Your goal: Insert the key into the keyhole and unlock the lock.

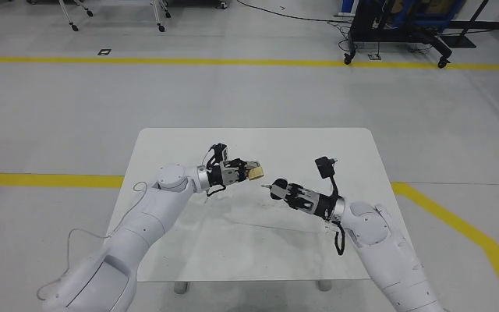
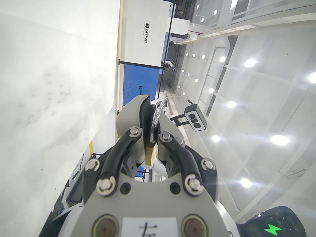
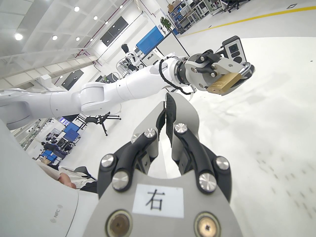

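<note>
The padlock [image 3: 223,83] hangs in the air over the table [image 1: 327,148]. My left gripper [image 3: 243,69] holds it, jaws pinching its silver loop. My right gripper [image 3: 166,104] is near it but apart, jaws pressed together on a thin silver bit. I think that bit is the key [image 1: 267,186]. It is not in the keyhole yet, so pushing in and turning are still to do. The top view shows the key's tip, and the right wrist view shows the padlock's brass end.

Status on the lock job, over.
Left gripper shut on padlock, held above table. Right gripper shut, short of padlock; key too small to tell. Nothing between them.
</note>
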Robot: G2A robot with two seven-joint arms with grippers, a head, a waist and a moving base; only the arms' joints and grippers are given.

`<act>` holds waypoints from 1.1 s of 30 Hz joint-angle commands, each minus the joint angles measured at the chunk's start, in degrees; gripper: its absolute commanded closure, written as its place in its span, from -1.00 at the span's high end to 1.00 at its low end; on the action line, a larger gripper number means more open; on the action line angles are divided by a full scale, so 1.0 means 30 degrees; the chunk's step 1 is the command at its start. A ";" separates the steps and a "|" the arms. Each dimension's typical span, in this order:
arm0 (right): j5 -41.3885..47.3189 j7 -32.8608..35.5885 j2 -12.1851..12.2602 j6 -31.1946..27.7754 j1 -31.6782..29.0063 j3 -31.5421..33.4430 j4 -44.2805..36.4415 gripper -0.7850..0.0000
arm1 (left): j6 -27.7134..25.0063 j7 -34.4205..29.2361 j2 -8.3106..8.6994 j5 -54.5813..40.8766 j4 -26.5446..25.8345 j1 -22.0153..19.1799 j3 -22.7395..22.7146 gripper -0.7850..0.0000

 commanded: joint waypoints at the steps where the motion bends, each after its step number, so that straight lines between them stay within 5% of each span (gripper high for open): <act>1: -0.0535 -0.0103 0.0003 0.0186 0.0142 -0.0117 0.0034 -1.00 | 0.0826 0.0526 0.0010 0.0596 -0.0351 0.0234 0.0129 -1.00; 3: -0.3193 0.1183 0.0149 -0.0973 0.0984 -0.0154 0.0123 -1.00 | 0.2329 0.0414 0.0060 0.0751 -0.0602 0.0353 0.0136 -1.00; 11: -1.3283 -0.1225 0.0694 -0.5177 0.1620 0.1812 -0.1312 -1.00 | 0.7228 0.0103 0.0240 0.0700 -0.1316 0.0335 -0.0239 -1.00; 18: -2.2726 -0.4529 0.1157 -0.5177 0.0458 0.1533 -0.5941 -1.00 | 0.9057 0.1181 0.0003 0.0657 -0.1482 0.0180 -0.0209 -1.00; 23: -2.9263 -0.7584 0.1260 -0.4158 0.0371 -0.0177 -0.6657 -1.00 | 1.0088 0.1159 -0.0207 0.1071 -0.1473 -0.0166 0.0106 -1.00; 33: -3.5759 -1.0042 0.1376 -0.1058 0.0890 -0.2460 -0.6082 -1.00 | 1.0573 0.0578 -0.0430 0.1272 -0.0750 -0.0464 0.0138 -1.00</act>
